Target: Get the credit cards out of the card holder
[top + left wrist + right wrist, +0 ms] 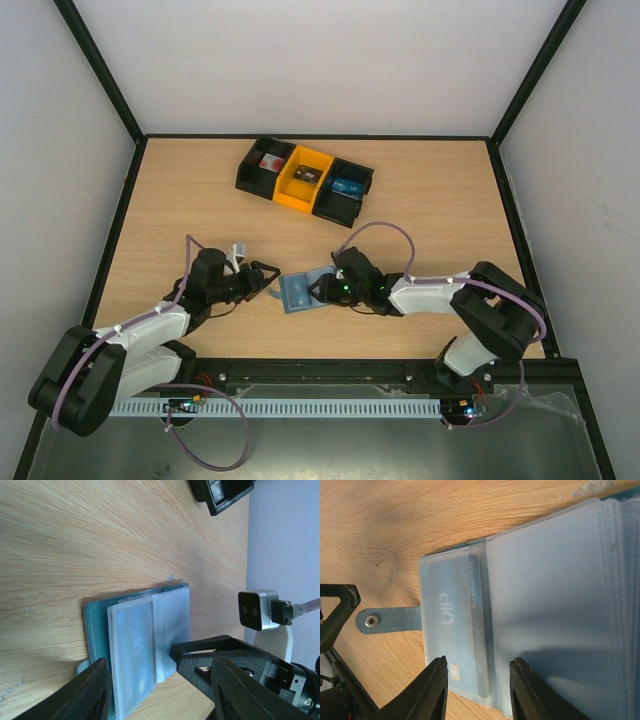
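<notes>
The card holder (298, 291) lies open on the table between both grippers, its clear plastic sleeves fanned out. A pale blue credit card (451, 630) with white lettering sits inside the top sleeve (131, 650). The holder's snap tab (385, 620) points toward the left arm. My right gripper (480, 682) is open, with its jaws spread over the near edge of the card's sleeve. One of its fingers (200, 662) touches the sleeves' edge. My left gripper (165, 700) is open on the tab side, holding nothing.
A row of black and yellow bins (305, 180) stands at the back of the table, holding small items. Its corner (220, 492) shows in the left wrist view. The right wrist's camera block (257, 609) hangs close above the holder.
</notes>
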Controlling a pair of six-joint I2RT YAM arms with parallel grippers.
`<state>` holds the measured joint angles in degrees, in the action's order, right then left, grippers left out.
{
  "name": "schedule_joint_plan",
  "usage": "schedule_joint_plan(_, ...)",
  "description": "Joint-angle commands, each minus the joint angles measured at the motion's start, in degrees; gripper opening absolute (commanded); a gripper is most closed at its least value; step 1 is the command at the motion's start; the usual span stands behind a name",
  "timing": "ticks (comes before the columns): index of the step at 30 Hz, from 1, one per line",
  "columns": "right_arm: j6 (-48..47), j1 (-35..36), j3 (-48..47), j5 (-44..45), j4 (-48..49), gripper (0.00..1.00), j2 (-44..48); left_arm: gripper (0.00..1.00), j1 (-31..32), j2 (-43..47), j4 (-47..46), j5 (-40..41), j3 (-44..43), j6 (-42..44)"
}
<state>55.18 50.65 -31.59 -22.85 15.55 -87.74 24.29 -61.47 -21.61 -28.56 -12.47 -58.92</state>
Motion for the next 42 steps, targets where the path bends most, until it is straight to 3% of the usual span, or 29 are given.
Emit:
schedule_joint_plan(1, -2.28, 0.27, -1.96, 0.63, -1.21, 0.34, -0.2, 0.57, -0.21, -0.21, -3.34, -3.99, -1.8, -1.51)
schedule_joint_plan(10, -3.54, 0.33, -5.24, -1.95, -0.47, 0.28, -3.64, 0.57, 0.39, -3.7, -8.93, -5.61, -2.56, -5.29)
schedule_joint_plan(17, -5.74, 0.37, -5.3, 2.33, -2.81, 0.27, -7.78, 0.56, 2.34, -6.18, -11.84, -4.58, -2.46, -5.78)
schedule_joint_plan(23, -3.89, 1.47, -1.27, 1.89, -0.52, 0.16, -8.98, 0.54, 4.86, -7.6, -12.69, -4.38, -3.04, -7.05)
schedule_joint_plan(33, 3.53, 4.63, 0.81, -0.23, 5.9, 0.12, -8.14, 0.53, 4.89, -1.85, -0.19, -0.45, -3.89, -2.72)
schedule_joint_plan(42, 4.88, 5.64, 1.32, 1.86, 6.4, 0.11, -6.84, 0.51, 4.78, -0.04, 1.53, -0.18, -2.02, -3.19)
